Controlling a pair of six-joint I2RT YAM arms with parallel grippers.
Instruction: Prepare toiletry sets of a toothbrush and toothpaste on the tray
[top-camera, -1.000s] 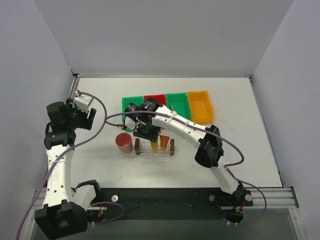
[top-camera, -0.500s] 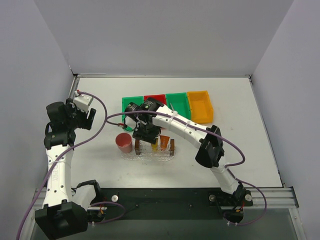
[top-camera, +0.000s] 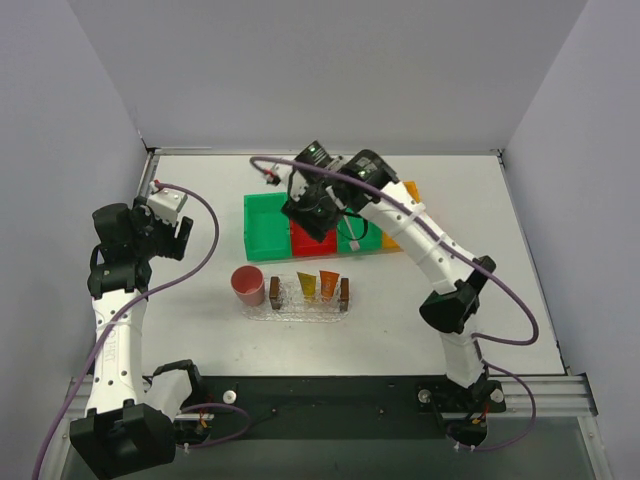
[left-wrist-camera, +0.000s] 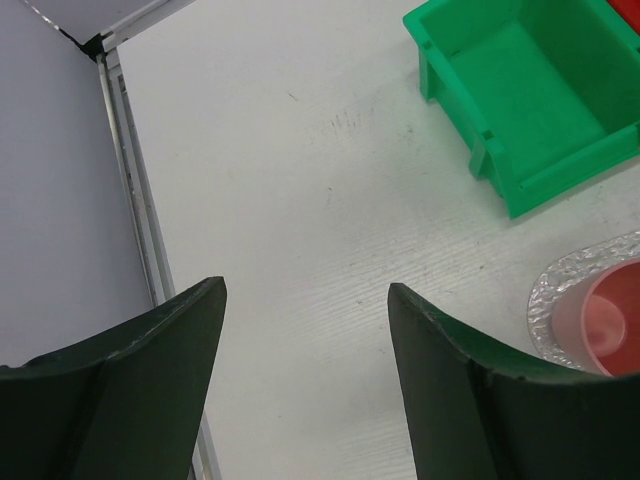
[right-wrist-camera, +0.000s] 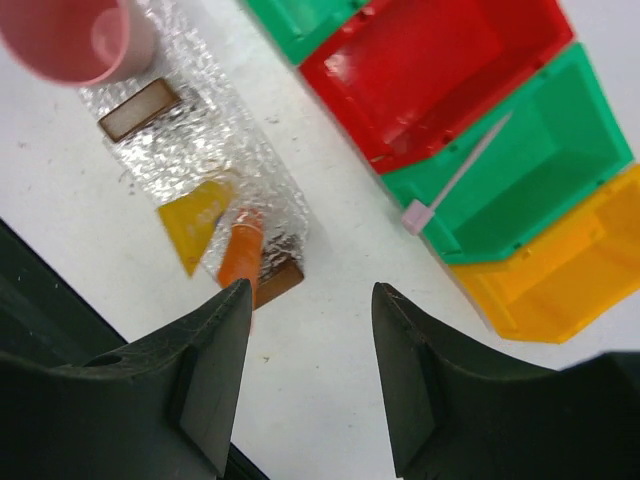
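Observation:
The clear tray (top-camera: 275, 292) with a brown block at each end lies mid-table; it also shows in the right wrist view (right-wrist-camera: 138, 110). A yellow-orange toothpaste tube (top-camera: 306, 286) (right-wrist-camera: 195, 222) and an orange toothpaste tube (top-camera: 329, 283) (right-wrist-camera: 240, 255) lie on it. The whitish-pink toothbrush (right-wrist-camera: 455, 178) leans in the right-hand green bin (right-wrist-camera: 540, 160); it also shows in the top view. My right gripper (top-camera: 312, 210) (right-wrist-camera: 310, 300) is open and empty, raised over the bins. My left gripper (top-camera: 165, 228) (left-wrist-camera: 305, 290) is open and empty at the far left.
A pink cup (top-camera: 247, 286) (right-wrist-camera: 70, 40) stands just left of the tray on a clear textured mat (left-wrist-camera: 560, 290). A row of bins sits behind: green (top-camera: 262, 225) (left-wrist-camera: 530, 90), red (right-wrist-camera: 430, 70), green, orange (top-camera: 408, 190) (right-wrist-camera: 540, 285).
My right gripper has risen from the tray and swung back over the bins, empty. Both tubes stay on the tray. The left arm has not moved.

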